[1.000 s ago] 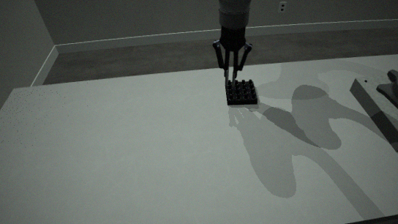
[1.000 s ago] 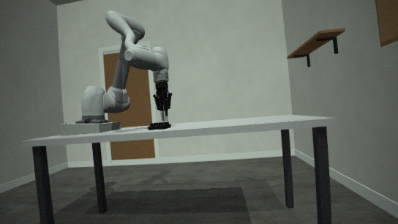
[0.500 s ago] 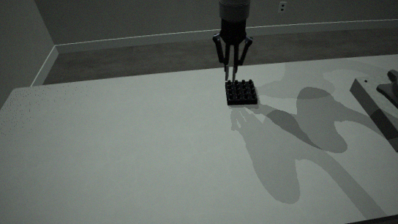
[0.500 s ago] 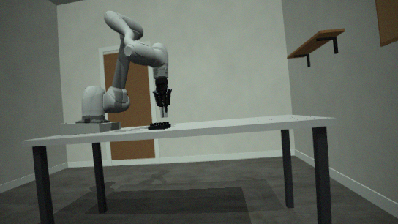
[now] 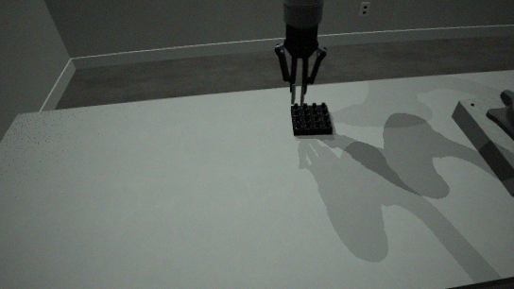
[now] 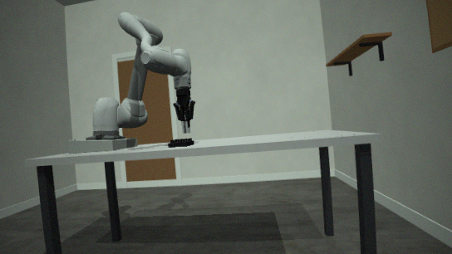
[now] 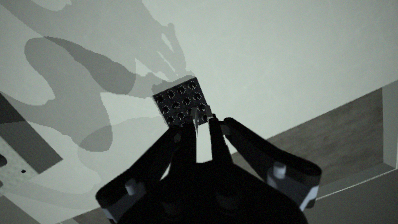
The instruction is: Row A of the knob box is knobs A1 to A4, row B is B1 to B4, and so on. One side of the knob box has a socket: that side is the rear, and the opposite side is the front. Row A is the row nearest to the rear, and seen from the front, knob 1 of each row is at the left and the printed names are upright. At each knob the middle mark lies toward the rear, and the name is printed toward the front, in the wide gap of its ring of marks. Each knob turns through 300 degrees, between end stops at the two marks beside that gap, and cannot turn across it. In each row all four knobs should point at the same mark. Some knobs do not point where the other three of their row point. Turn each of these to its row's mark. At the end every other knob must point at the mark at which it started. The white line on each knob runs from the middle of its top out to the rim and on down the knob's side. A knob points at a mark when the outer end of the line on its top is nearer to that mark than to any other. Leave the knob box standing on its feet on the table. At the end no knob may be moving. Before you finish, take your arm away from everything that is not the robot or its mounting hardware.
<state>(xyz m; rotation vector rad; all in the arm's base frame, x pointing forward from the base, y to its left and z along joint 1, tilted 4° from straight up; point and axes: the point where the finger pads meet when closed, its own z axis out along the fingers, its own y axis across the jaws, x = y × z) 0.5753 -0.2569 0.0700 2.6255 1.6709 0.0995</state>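
The black knob box (image 5: 311,119) stands on the grey table near its far edge, with four rows of small dark knobs on top. It also shows in the exterior view (image 6: 180,143) and in the wrist view (image 7: 182,101). The knob lines and printed names are too small and dark to read. My gripper (image 5: 298,99) hangs upright just above the box's far left corner, clear of the knobs. Its fingers stand close together with only a narrow gap and nothing between them. The gripper also shows in the exterior view (image 6: 185,129) and the wrist view (image 7: 202,120).
The arm's base plate (image 5: 487,127) sits at the table's right side, and it shows at the left in the exterior view (image 6: 104,143). The table's far edge runs just behind the box, with the floor beyond. A wall shelf (image 6: 358,47) hangs far off.
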